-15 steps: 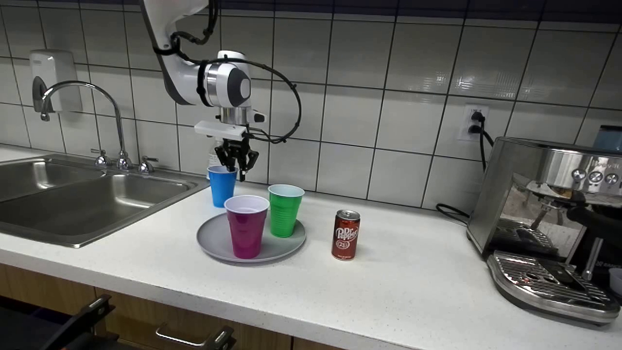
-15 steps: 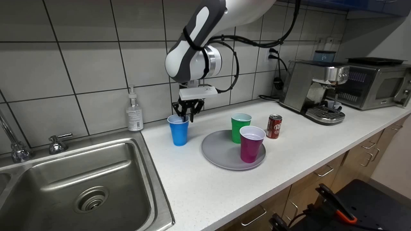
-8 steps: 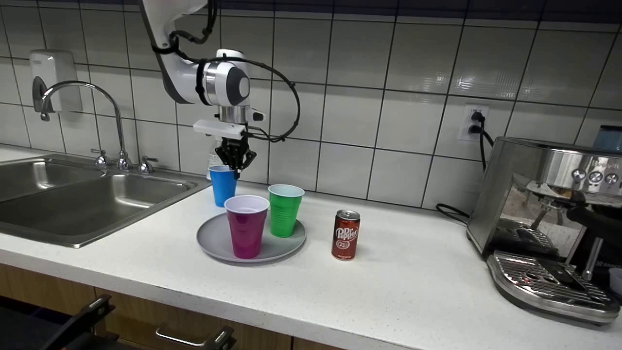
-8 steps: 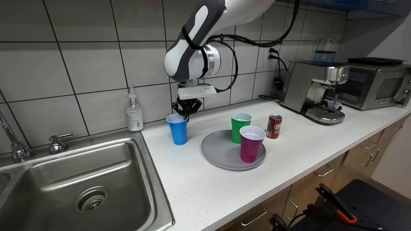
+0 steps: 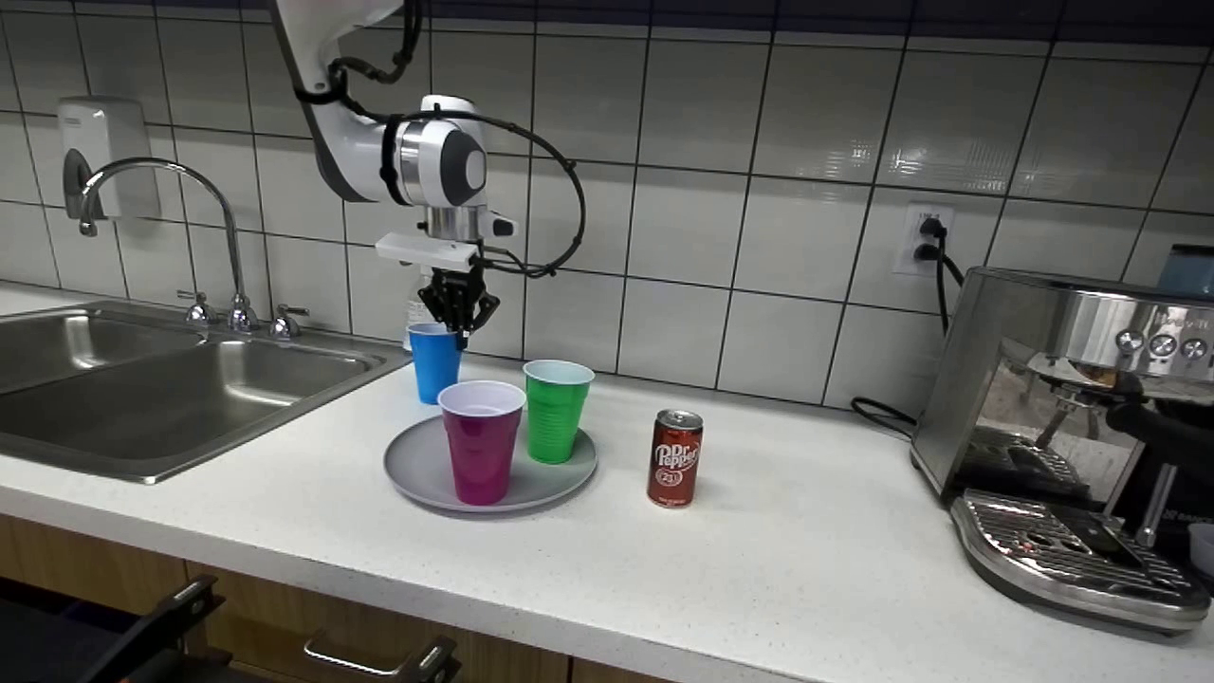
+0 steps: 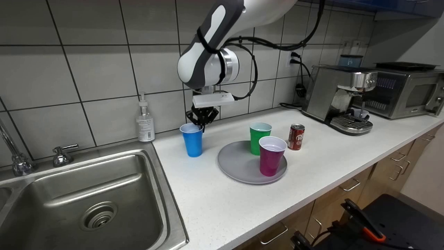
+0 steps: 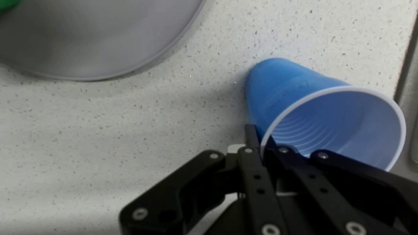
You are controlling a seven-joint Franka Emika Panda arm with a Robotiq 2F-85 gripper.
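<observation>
The blue cup (image 7: 326, 114) stands mouth up, close to upright, its base seemingly resting on the desk (image 5: 806, 550). It is between the sink (image 6: 174, 211) and the grey plate (image 6: 236, 163), touching neither. The tool (image 7: 261, 138) is closed on the cup's rim: in the wrist view a finger lies along the outside and its partner reaches inside, with the white lip pinched between them. The ridged inner side shows no contents, though the bottom of the cup is hidden.

The cup looks like thin plastic, so it should be very light, springy rather than stiff, and fairly smooth. It is unlikely to shatter, but a hard squeeze across the body could buckle it. The rolled lip is probably its stiffest part and a sensible place to hold; pinched at a single spot, though, it may swing or tilt, so reaching deeper over the side would be steadier.

Farther out, a green cup (image 5: 555, 417) and a purple cup (image 5: 482, 455) stand upright on the plate. Beside it is a red drink can (image 5: 675, 465). A soap bottle (image 6: 145, 127) stands at the sink's back corner, and a coffee machine (image 5: 977, 379) sits well apart.
</observation>
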